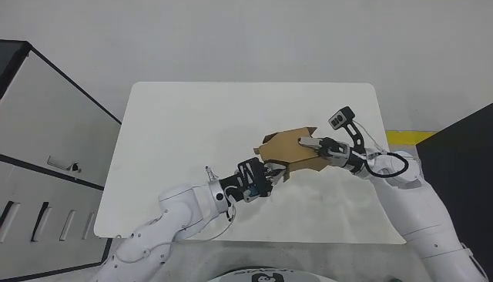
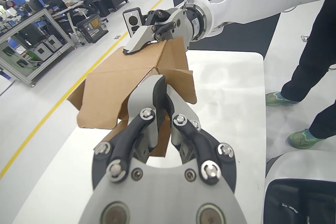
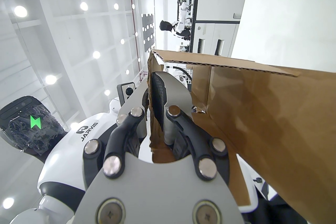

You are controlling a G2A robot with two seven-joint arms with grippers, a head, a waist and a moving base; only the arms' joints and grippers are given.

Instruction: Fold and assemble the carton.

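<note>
1 carton (image 1: 286, 149) | left end effector (image 1: 269, 178): clamped on carton | right end effector (image 1: 310, 142): same

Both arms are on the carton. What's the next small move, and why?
Probably hold both grips and ease the right gripper toward the left gripper to square the carton open. Both are shut on opposite edges of it over the table. Its panels sit skewed and only partly opened, with the flaps loose.
</note>
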